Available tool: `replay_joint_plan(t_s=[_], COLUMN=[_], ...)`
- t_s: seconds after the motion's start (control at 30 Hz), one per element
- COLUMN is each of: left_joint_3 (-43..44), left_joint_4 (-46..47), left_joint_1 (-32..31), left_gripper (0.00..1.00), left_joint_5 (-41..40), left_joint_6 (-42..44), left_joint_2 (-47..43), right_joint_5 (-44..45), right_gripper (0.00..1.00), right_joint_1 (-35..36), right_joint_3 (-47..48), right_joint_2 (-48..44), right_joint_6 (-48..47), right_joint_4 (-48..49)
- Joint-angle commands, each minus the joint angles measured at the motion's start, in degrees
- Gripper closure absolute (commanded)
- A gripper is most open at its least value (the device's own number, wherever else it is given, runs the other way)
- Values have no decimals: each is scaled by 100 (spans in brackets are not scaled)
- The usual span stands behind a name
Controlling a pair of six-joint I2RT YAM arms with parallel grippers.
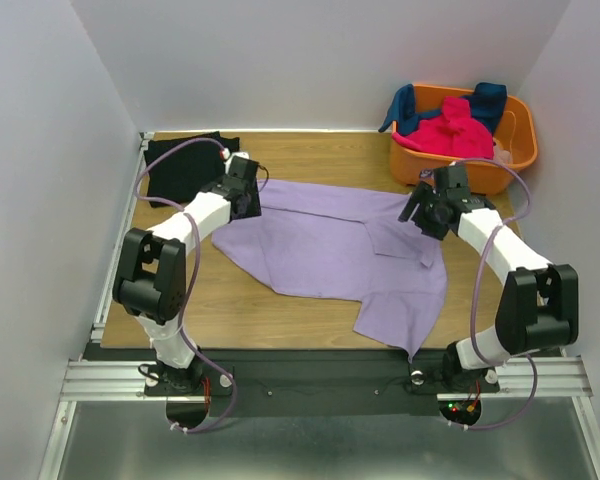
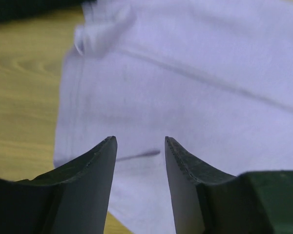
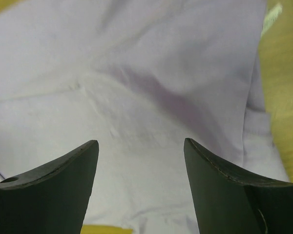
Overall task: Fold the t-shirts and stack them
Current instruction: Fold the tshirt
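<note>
- left gripper [image 2: 139,140]: jaws half apart, empty; close on the edge of the lavender t-shirt [image 2: 195,73] only.
- right gripper [image 3: 140,142]: jaws wide, empty; pinch cloth, not worktop [image 3: 284,97].

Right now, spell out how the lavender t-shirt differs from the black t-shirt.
Pose: the lavender t-shirt lies spread open and crooked in the middle; the black t-shirt is a compact block in the far left corner.
Footprint: the lavender t-shirt covers much more table than the black t-shirt.
Grippers: the left gripper and right gripper hang open over the lavender t-shirt, neither over the black t-shirt.
Shared: both lie on the table, outside the orange basket.
</note>
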Motion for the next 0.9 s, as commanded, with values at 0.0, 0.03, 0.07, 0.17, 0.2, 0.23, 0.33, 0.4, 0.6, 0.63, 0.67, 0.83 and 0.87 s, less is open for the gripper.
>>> replay_joint_plan(t_s=[0.0, 0.03, 0.07, 0.17, 0.2, 0.23, 0.33, 0.4, 0.6, 0.63, 0.67, 0.83, 0.87], left_joint_3=[-203, -212, -203, -115, -54, -36, -27, -97, -159, -124, -106, -106, -106], left_joint_4=[-365, -383, -435, -532, -619, -655, -796, -848, -840, -849, -857, -840, -840], left_joint_1=[-435, -488, -584, -743, -839, -884, -937, -954, -954, -963, -963, -972, -972], left_gripper=[49, 49, 51, 51, 51, 51, 51, 51, 51, 51, 51, 53, 56], left_joint_5=[-360, -325, -307, -412, -456, -544, -597, -693, -764, -764, -773, -799, -817], left_joint_6=[-390, -443, -557, -655, -707, -742, -918, -1032, -1138, -1164, -1165, -1235, -1244], left_joint_2=[64, 90, 125, 301, 406, 468, 583, 557, 592, 661, 679, 811, 820], right_joint_5=[-410, -437, -498, -552, -569, -578, -674, -710, -754, -754, -745, -754, -762], right_gripper=[24, 24, 24, 24, 24, 24, 24, 24, 24, 24, 24, 24, 24], right_joint_1=[-22, -22, -22, -22, -22, -22, -13, -22, -31, -22, -22, -31, -22], right_joint_3=[-364, -408, -487, -610, -654, -698, -830, -935, -1155, -1181, -1190, -1138, -1120], right_joint_2=[-386, -439, -518, -650, -729, -773, -914, -1036, -1178, -1221, -1230, -1204, -1178], right_joint_6=[89, 89, 63, 36, 36, 36, 28, 19, -52, -60, -78, -175, -192], right_joint_4=[-86, -95, -147, -209, -227, -218, -244, -253, -262, -262, -262, -288, -288])
